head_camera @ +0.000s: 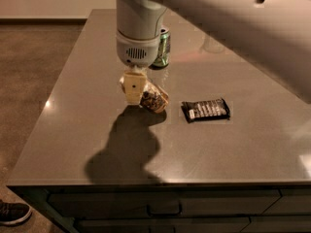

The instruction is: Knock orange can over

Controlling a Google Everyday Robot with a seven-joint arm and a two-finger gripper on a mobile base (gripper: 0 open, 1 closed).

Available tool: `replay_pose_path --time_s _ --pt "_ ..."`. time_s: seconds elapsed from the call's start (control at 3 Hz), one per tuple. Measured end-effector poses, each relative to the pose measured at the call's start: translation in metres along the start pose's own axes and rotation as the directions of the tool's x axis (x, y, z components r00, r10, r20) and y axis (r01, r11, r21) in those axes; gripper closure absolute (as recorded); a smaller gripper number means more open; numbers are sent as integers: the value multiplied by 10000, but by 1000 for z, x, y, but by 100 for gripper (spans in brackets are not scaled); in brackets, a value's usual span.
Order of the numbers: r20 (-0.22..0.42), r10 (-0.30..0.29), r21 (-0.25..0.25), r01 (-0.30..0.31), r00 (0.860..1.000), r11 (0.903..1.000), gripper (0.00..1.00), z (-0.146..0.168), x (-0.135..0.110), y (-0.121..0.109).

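Observation:
The orange can [154,100] is orange-gold with dark lettering. It lies tilted on its side at the tabletop, near the middle of the grey table [87,130]. My gripper [138,92] hangs straight down from the arm's wrist [137,52] and is opening at the can, with a cream finger [133,85] against its left side. The can's lower edge touches or nearly touches the table, with its shadow right below it. The green can [162,47] stands upright behind the wrist, partly hidden by it.
A black snack bar [205,109] lies flat to the right of the orange can. My arm's large link [243,28] crosses the upper right and hides the back of the table. The table's front edge [160,182] is close, with drawers below. A shoe [12,212] shows on the floor at lower left.

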State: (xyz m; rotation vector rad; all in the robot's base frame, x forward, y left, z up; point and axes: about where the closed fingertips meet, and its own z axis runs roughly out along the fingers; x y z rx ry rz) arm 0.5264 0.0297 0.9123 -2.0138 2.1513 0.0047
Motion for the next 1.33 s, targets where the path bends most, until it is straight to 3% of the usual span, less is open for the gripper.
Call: replay_pose_path --time_s 0.67,1.0,1.33 --pt "-384 -702 -173 696 9968 9974 5 16 -10 10" --pt "-323 -957 -657 934 9949 9935 0 31 -16 19" --pt "-306 -958 -665 936 9949 9934 0 32 -16 19"
